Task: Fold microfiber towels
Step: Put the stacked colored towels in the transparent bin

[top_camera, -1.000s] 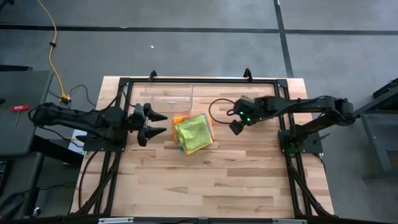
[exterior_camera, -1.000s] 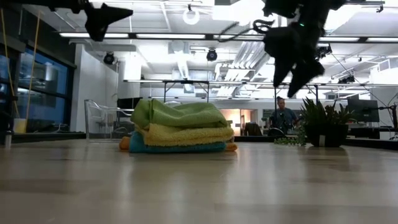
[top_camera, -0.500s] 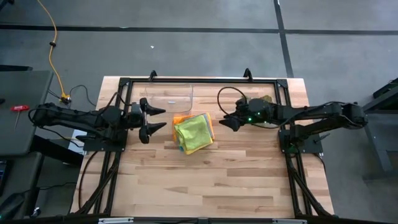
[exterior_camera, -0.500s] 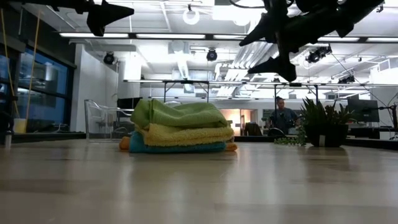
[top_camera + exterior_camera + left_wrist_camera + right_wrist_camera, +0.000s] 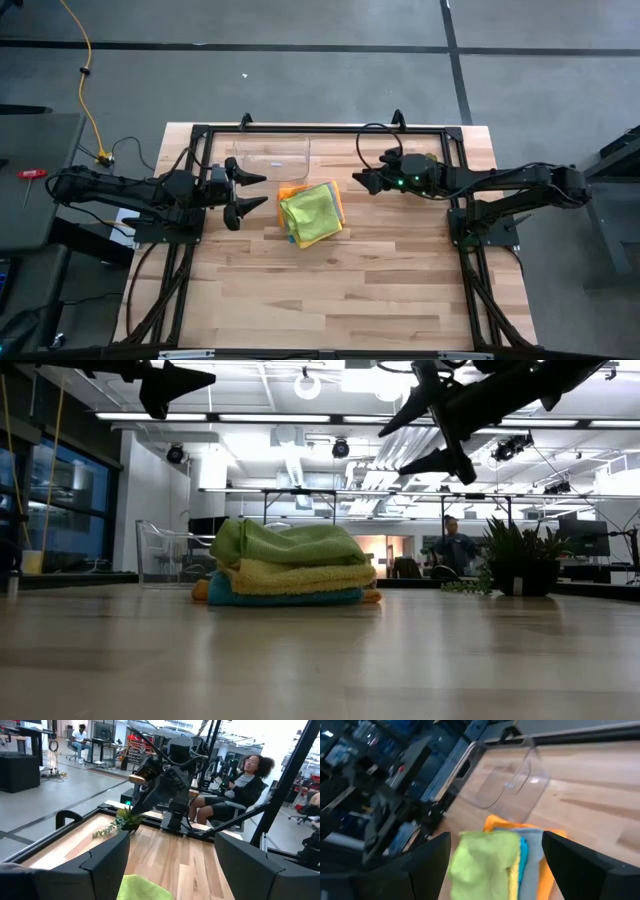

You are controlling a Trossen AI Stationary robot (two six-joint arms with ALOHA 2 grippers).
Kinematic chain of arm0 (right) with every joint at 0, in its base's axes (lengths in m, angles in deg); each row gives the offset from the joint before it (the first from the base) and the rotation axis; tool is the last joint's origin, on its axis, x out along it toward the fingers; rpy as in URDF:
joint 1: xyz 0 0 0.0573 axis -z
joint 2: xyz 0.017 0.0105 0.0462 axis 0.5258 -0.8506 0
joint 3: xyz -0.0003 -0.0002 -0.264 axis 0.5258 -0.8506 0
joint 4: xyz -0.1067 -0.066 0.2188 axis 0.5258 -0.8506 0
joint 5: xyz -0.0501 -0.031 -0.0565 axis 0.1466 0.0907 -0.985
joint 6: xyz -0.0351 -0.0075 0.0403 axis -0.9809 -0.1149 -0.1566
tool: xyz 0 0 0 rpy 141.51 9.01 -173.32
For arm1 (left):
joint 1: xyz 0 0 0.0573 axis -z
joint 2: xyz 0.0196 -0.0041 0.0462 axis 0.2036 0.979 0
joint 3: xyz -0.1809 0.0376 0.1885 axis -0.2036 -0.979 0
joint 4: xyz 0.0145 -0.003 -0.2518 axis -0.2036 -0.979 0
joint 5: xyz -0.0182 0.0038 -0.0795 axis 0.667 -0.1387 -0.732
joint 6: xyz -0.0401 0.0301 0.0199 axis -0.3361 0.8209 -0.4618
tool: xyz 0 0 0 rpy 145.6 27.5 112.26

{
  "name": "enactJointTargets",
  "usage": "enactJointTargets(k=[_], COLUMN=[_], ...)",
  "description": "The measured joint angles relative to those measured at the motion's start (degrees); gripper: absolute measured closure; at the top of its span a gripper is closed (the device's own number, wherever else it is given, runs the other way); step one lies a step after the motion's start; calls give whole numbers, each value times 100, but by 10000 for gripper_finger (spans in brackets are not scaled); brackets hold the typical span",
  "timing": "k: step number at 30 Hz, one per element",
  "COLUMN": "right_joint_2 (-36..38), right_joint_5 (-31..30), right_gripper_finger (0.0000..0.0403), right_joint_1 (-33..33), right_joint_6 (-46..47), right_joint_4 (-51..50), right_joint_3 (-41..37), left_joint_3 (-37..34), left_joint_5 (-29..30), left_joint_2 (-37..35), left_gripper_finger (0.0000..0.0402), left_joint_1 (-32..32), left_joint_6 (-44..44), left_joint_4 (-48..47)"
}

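Note:
The folded towels lie in one stack [image 5: 311,213] on the table's far middle. Lime green [image 5: 290,543] is on top, then yellow [image 5: 300,575] and teal [image 5: 280,598]. Grey [image 5: 532,845] and orange [image 5: 500,824] show at the stack's edges. My left gripper [image 5: 258,192] is open and empty, held level above the table to the left of the stack, pointing at it. My right gripper [image 5: 355,183] is open and empty, held high and nearly level to the right of the stack, pointing at it [image 5: 395,448].
A clear plastic tray [image 5: 268,152] stands just behind the stack, near the far edge. A small leafy plant sprig [image 5: 430,160] sits at the far right, under my right arm. The table's near half is bare wood [image 5: 330,290]. People sit in the room beyond the table.
My right gripper has tipped up from pointing down to nearly level. It has risen and gone toward the table's far edge and a little left, now pointing at the towel stack. The stack has not moved.

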Motion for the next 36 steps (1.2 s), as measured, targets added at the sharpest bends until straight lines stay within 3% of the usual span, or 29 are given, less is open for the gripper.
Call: enactJointTargets(k=[12,17,23,31,36], right_joint_2=[-11,-11,-202,-743,-815], right_joint_5=[-531,-305,232,423,390], right_gripper_finger=[98,86,12,24,24], right_joint_1=[40,39,29,-15,-15], right_joint_6=[-583,-698,-655,131,68], right_joint_4=[5,-141,-872,-862,-1083], right_joint_3=[0,0,2,2,2], left_joint_3=[0,0,0,2,2], left_joint_5=[408,551,612,654,654], left_joint_2=[22,22,22,22,24], left_gripper_finger=[119,119,119,119,119], left_joint_1=[1,2,2,2,2], left_joint_6=[-48,-284,-284,-330,-330], left_joint_4=[9,11,10,7,5])
